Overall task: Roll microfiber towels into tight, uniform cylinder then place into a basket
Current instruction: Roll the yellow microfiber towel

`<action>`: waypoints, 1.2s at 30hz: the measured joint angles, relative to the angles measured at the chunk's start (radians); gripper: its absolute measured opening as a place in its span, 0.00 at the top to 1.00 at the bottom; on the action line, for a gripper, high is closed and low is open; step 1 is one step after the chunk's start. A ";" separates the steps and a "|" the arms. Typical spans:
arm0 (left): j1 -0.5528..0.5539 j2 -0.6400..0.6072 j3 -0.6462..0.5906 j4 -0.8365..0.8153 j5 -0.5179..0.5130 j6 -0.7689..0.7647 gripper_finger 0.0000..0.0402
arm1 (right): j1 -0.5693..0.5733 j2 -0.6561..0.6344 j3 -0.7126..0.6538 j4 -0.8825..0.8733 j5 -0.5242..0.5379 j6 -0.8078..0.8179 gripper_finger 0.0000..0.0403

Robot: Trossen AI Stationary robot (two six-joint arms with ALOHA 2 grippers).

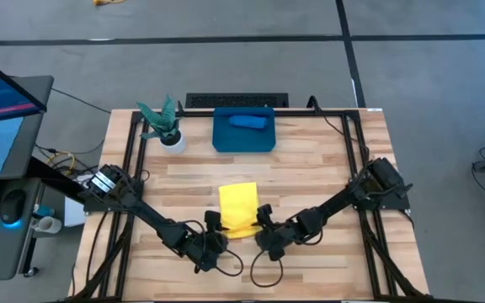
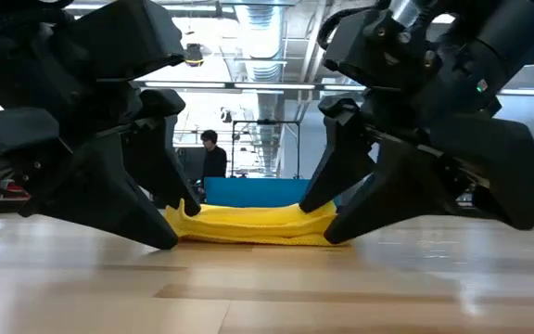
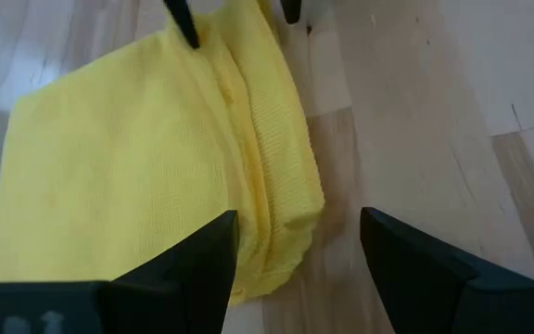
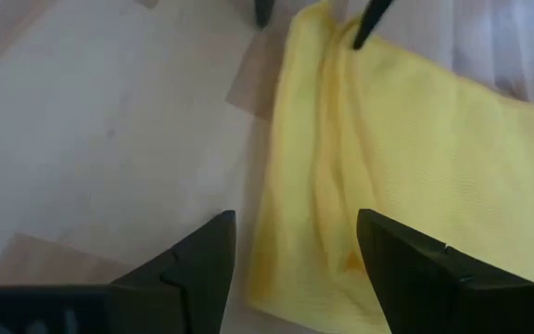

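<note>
Nearest the low camera are the two dark robot hands, planted on the wooden desk (image 1: 327,168) at either end of the yellow towel (image 1: 238,208). The left hand (image 1: 211,230) stands at the towel's near left corner with its fingers (image 3: 202,269) spread wide; the rolled near edge of the cloth lies between them, and nothing is pinched. The right hand (image 1: 265,227) stands at the near right corner, its fingers (image 4: 202,264) likewise spread, straddling the same bunched edge without closing on it. In the low view the fingertips of both hands rest on the desk just at the ends of the roll, which lies as a low yellow ridge between them. The part of the yellow towel beyond the roll lies flat on the desk, toward the far side; the rolled portion is loose and wrinkled, with visible folds along its length. At the far side of the desk, well apart from the hands, sits the teal basket (image 1: 226,139), and inside it, toward its far right part, lies the blue towel (image 1: 247,121), bundled up. Just to the left of the basket stands a small white pot with a green plant (image 1: 163,124). In the low view a person (image 2: 213,158) in dark clothing shows in the room beyond the desk.
</note>
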 joint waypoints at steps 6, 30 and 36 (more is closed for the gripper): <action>-0.007 0.002 -0.001 0.012 -0.020 -0.002 0.45 | 0.019 -0.005 0.049 -0.090 0.030 0.000 0.38; 0.086 -0.003 0.001 -0.051 0.032 -0.222 0.46 | -0.033 0.002 0.071 -0.202 -0.089 0.140 0.38; 0.090 -0.004 0.000 -0.025 0.073 -0.244 0.58 | -0.033 0.002 0.071 -0.206 -0.120 0.179 0.48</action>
